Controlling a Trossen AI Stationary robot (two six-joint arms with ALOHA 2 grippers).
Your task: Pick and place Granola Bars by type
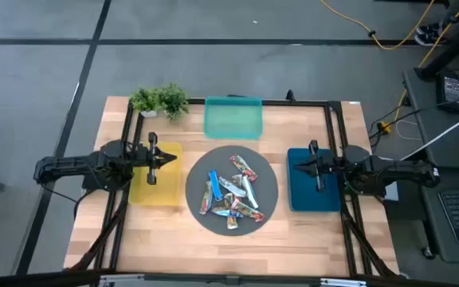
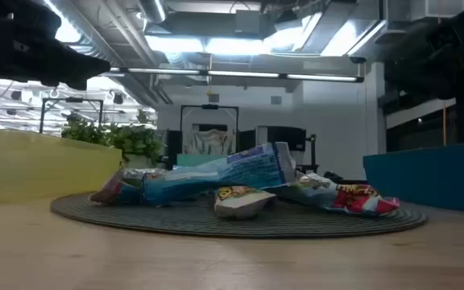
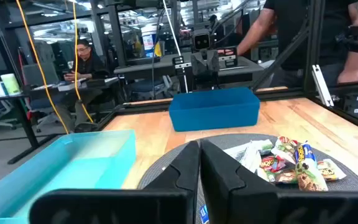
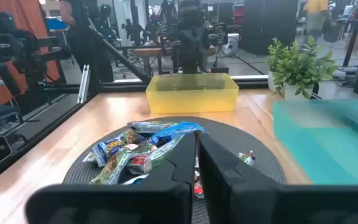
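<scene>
Shiny, crinkled foil wrappers cover the granola bars on a ribbed matt grey mat, atop a smooth, pale wooden table.

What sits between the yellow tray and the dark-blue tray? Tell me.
In the high view, the round grey mat lies between the yellow tray and the dark-blue tray, with the granola bars piled on it.
</scene>
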